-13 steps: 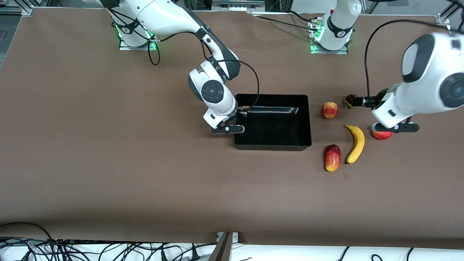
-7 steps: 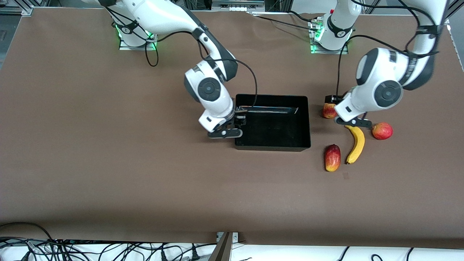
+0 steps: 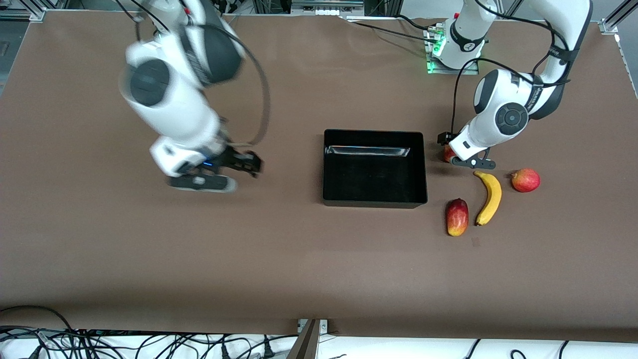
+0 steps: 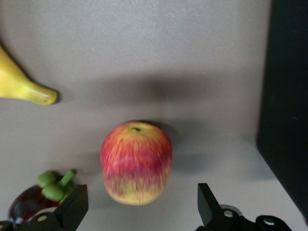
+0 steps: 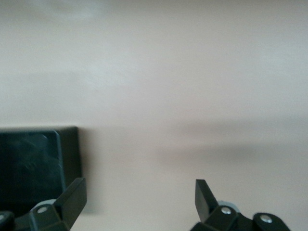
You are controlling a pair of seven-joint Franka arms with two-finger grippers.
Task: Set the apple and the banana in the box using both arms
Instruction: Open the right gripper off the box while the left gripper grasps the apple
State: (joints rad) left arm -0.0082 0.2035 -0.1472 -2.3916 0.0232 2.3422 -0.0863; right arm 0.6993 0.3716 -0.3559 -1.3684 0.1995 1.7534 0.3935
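Note:
The apple [image 4: 136, 162], red with yellow streaks, lies on the table between the box and a dark fruit. In the front view only a sliver of the apple [image 3: 448, 155] shows under my left gripper [image 3: 445, 144]. In the left wrist view that left gripper [image 4: 142, 207] is open, its fingers astride the apple and apart from it. The banana [image 3: 489, 197] lies nearer the front camera, and its tip [image 4: 19, 84] shows at the wrist. The black box [image 3: 374, 132] stands mid-table with nothing in it. My right gripper [image 3: 247, 164] hangs open and holds nothing over bare table toward the right arm's end.
A round pinkish-red fruit [image 3: 525, 180] lies beside the banana toward the left arm's end. An oval red-and-yellow fruit [image 3: 457, 217] lies beside the banana, on its box side. A dark fruit with green leaves [image 4: 33, 202] sits next to the apple. The box's corner [image 5: 33, 163] shows in the right wrist view.
My right gripper opened at the box's edge and swung away toward the right arm's end. My left gripper travelled from over the round red fruit to over the apple.

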